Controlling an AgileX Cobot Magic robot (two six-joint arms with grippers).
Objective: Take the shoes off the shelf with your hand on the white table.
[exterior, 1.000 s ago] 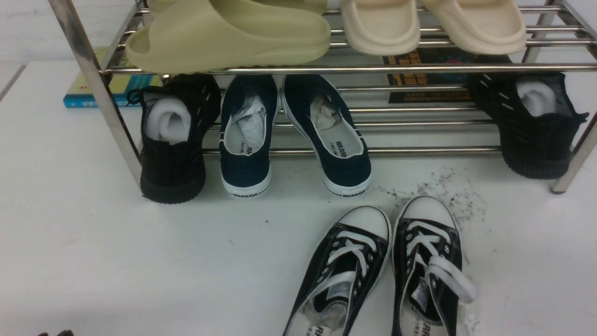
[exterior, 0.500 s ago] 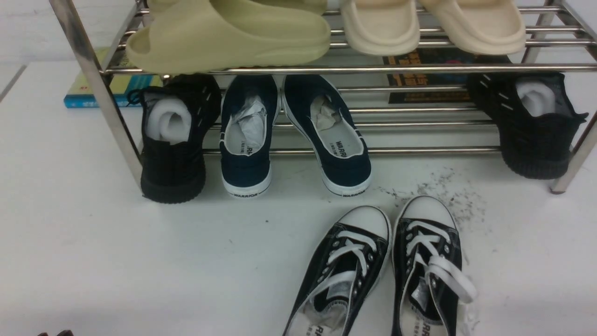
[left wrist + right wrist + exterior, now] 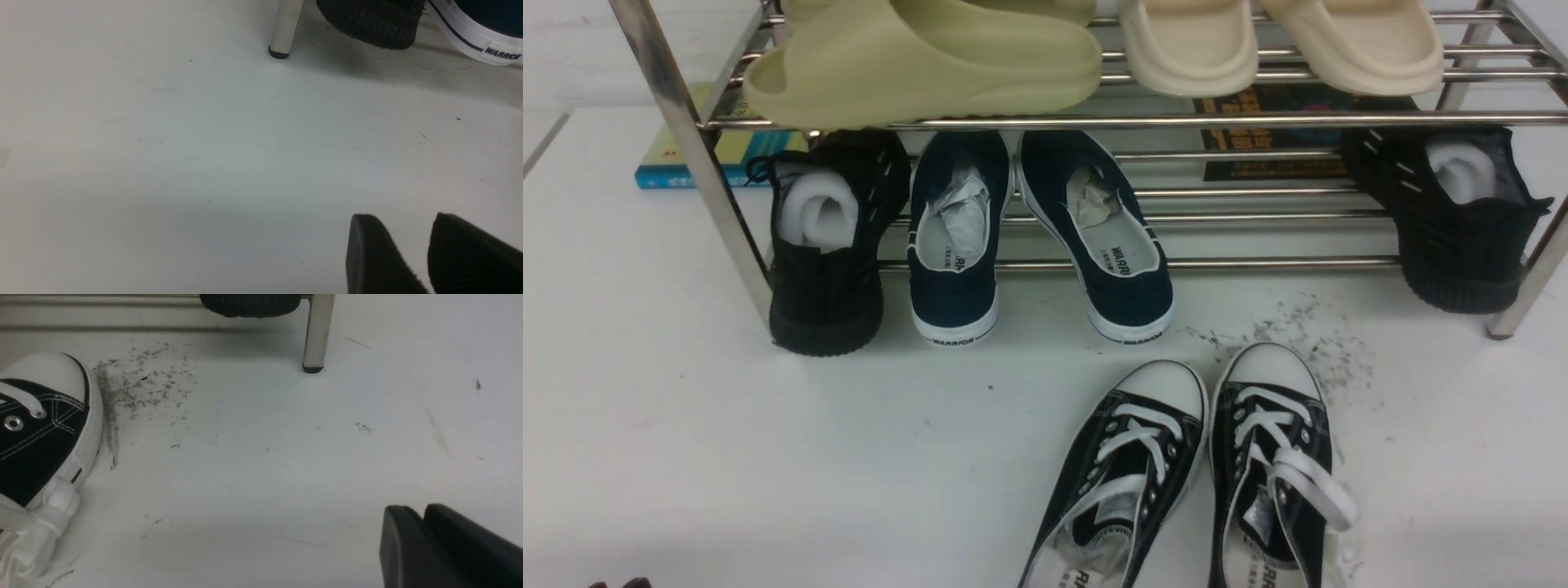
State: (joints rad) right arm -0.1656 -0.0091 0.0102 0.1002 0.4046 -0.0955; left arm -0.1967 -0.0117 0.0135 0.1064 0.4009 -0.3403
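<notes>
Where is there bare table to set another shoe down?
Bare: the white table left of the black canvas lace-up sneakers, and right of them by the chrome rack's leg. Crowded: the lower tier, except a gap right of the navy slip-ons.

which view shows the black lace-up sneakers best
The front view: both black lace-up sneakers lie side by side on the white table, toes toward the shelf. The right wrist view catches only one toe cap; the left wrist view shows neither.
</notes>
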